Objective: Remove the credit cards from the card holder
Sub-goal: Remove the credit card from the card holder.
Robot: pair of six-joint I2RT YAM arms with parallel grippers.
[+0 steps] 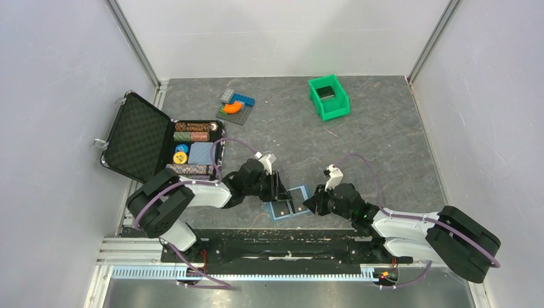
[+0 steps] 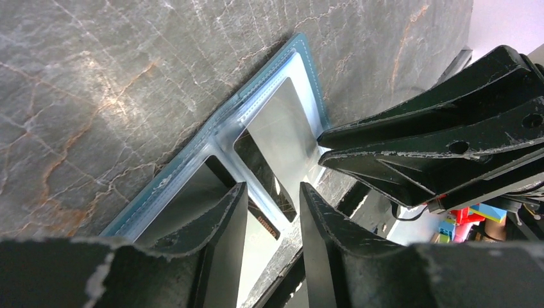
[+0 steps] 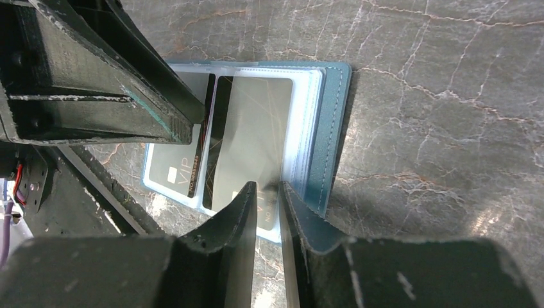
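- Grey marbled table (image 1: 385,141) between white walls.
- Left gripper (image 1: 281,191): jaws parted and empty, tips over the holder's left half.
- Right gripper (image 1: 309,206): jaws almost together at the right-hand card's near edge; whether they pinch it is unclear.
- Card holder (image 1: 290,204): open flat, near centre; likely light and floppy, so it needs pinning.
- Credit cards (image 3: 250,128): dark, in clear sleeves; probably stiff, thin and slick, so take an exposed edge.

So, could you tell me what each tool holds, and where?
Left tool: nothing, open over the wallet. Right tool straddles the short edge of a card; whether it grips cannot be told.
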